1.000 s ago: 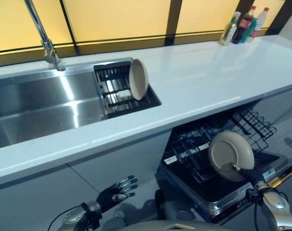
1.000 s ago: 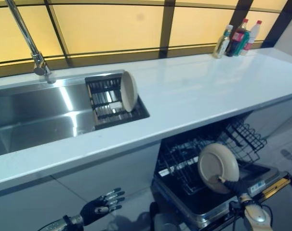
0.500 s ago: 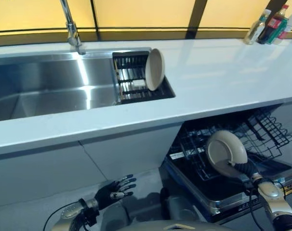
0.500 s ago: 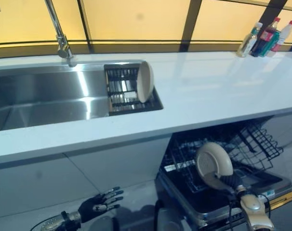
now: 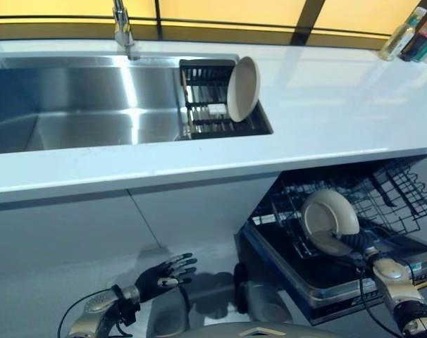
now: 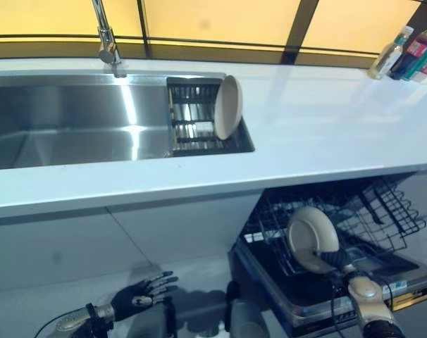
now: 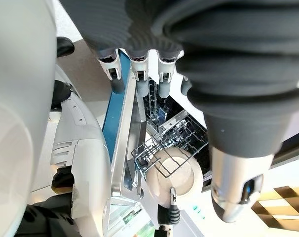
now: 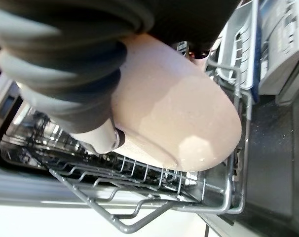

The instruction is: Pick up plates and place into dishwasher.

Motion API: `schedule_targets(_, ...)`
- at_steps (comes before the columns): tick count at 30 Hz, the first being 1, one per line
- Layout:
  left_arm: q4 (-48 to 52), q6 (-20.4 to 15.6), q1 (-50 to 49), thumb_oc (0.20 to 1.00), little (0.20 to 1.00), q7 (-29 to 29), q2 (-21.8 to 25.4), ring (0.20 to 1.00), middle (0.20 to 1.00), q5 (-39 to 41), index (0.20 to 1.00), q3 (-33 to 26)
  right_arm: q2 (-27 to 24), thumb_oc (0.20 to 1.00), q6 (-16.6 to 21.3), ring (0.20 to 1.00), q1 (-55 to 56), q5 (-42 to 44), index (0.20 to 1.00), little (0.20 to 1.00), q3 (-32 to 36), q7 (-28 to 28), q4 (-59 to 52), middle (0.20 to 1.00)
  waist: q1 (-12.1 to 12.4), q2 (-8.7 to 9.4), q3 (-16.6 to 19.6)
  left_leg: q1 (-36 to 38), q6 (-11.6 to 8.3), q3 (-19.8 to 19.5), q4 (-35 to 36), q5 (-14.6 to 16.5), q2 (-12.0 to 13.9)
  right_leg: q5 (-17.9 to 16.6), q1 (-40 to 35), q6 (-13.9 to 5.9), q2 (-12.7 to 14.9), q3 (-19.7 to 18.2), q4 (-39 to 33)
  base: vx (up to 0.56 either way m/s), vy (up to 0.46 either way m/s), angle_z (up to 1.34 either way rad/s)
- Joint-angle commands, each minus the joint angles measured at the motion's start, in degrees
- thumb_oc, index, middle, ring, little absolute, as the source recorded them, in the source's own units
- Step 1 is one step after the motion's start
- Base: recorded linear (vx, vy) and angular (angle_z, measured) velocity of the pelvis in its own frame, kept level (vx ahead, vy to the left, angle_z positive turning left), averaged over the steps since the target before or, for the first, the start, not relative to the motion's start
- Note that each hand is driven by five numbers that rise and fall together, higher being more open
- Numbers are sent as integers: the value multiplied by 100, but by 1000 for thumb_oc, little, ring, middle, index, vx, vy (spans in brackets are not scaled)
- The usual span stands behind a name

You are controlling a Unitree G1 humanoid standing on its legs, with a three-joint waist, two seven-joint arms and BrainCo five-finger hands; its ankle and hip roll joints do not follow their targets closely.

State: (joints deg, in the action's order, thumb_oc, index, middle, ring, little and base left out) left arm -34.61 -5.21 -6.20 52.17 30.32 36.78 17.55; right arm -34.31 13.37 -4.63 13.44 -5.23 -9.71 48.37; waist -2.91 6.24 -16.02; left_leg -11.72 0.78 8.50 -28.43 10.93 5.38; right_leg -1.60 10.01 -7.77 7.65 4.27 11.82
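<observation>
Item 1, landmark: dishwasher rack [image 6: 354,211], black wire, pulled out below the white countertop [image 5: 340,113]. I read no lettering on it.

Item 2: beige plate [image 5: 329,220], tilted on edge inside the rack, toward its front. In the right wrist view the plate [image 8: 179,118] sits over the grey tines, its rim close to the rack's front wire.

Item 3: right hand [image 5: 356,243], at the lower rim of that plate, fingers clamped on it; the thumb [image 8: 102,138] lies against the plate's face.

Item 4: left hand [image 5: 164,271], low and well to the left of the rack, over the floor, fingers spread apart and holding nothing. I see open room around it.

Item 5: second beige plate [image 6: 227,107], upright in the drying rack [image 6: 196,123] set in the sink [image 5: 79,105], above and left of the dishwasher rack.

Item 6: bottles [image 6: 411,56] at the countertop's far right corner; I cannot read their labels.
</observation>
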Motion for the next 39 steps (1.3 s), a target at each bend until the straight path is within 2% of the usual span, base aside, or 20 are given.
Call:
schedule_targets(1, 584, -13, 80, 1000, 1000, 172, 115, 1000, 1000, 46, 1000, 245, -299, 200, 92, 200, -687, 96, 200, 200, -45, 26, 222, 200, 165, -195, -63, 270, 298, 104, 308, 291, -63, -661, 218, -401, 333, -182, 336, -13, -7, 6)
schedule_targets(12, 644, 43, 261, 1000, 1000, 176, 167, 1000, 1000, 252, 1000, 396, -194, 200, -127, 200, -1221, 498, 200, 200, 4, -31, 1150, 200, 314, -316, -233, 122, 255, 18, 253, 234, -44, -585, 215, -327, 334, -111, 296, -7, -19, 5)
schedule_targets(28, 603, -94, 350, 1000, 1000, 142, 82, 1000, 1000, 393, 1000, 602, -254, 200, -371, 200, -1607, 371, 200, 200, -17, 112, 1571, 200, 290, -517, -376, 107, 212, 19, 234, 181, -37, -471, 240, -277, 366, -138, 355, -2, 2, 0)
schedule_targets(29, 618, -102, 357, 1000, 1000, 113, 72, 1000, 1000, 408, 1000, 620, -256, 1000, -397, 1000, -1607, 368, 1000, 1000, -2, 183, 1572, 1000, 278, -523, -385, 112, 211, 26, 237, 175, -36, -462, 238, -271, 367, -143, 359, 0, 0, 0)
schedule_targets(39, 597, -183, 339, 1000, 1000, 35, 15, 1000, 1000, 464, 1000, 668, -285, 1000, -504, 1000, -1586, 257, 1000, 1000, 168, 533, 1559, 1000, 221, -536, -374, 196, 210, 73, 302, 182, -33, -435, 211, -263, 358, -186, 342, 0, 0, 0)
